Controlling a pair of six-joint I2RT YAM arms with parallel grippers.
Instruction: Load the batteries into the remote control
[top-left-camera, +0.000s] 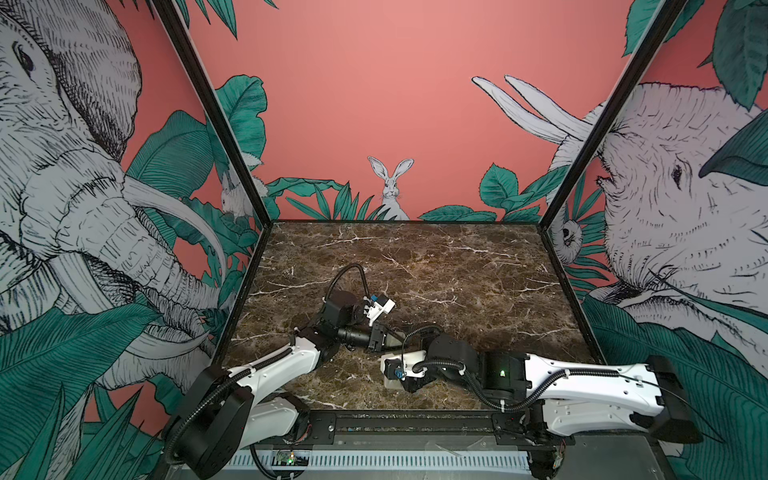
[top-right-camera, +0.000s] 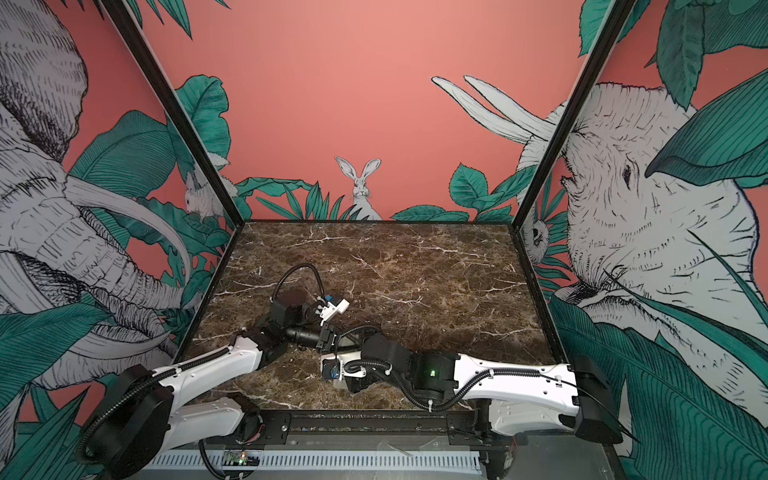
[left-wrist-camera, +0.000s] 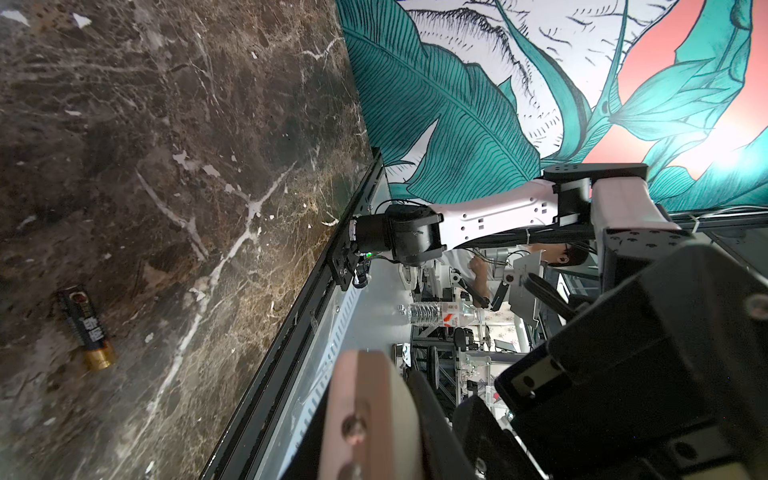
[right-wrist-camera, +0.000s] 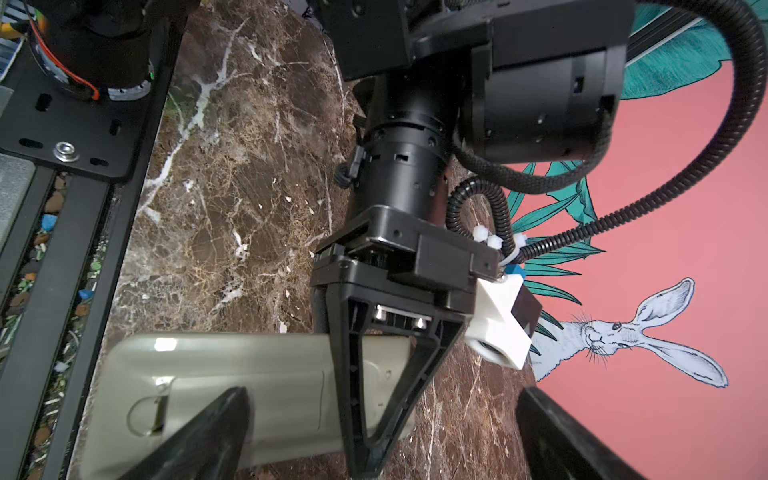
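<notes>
A dark brown marble-patterned table (top-left-camera: 457, 270) stands inside walls painted with elephants, green leaves and a rabbit.

The left arm starts near the left end of the table's front edge. It reaches well above the marble to a spot near the front edge, about midway between the left and right edges. The left gripper (right-wrist-camera: 365, 455) has its black fingers drawn tight together, pinching one end of the remote control (right-wrist-camera: 249, 374).

The remote control shows its greyish-beige back, with the battery cover shut. Its long body runs from the left gripper toward the table's front edge. It hangs well above the marble.

One battery (left-wrist-camera: 87, 328), dark with a gold end, lies on its side on bare marble, away from the front edge. It shows only in the left wrist view.

The right arm starts near the right end of the front edge and stretches leftward along that edge. The right gripper (right-wrist-camera: 380, 392) has its fingers spread wide and grips nothing. The fingers straddle the pinched end of the remote control. In the right wrist view one finger crosses in front of the battery cover, and contact cannot be told.
</notes>
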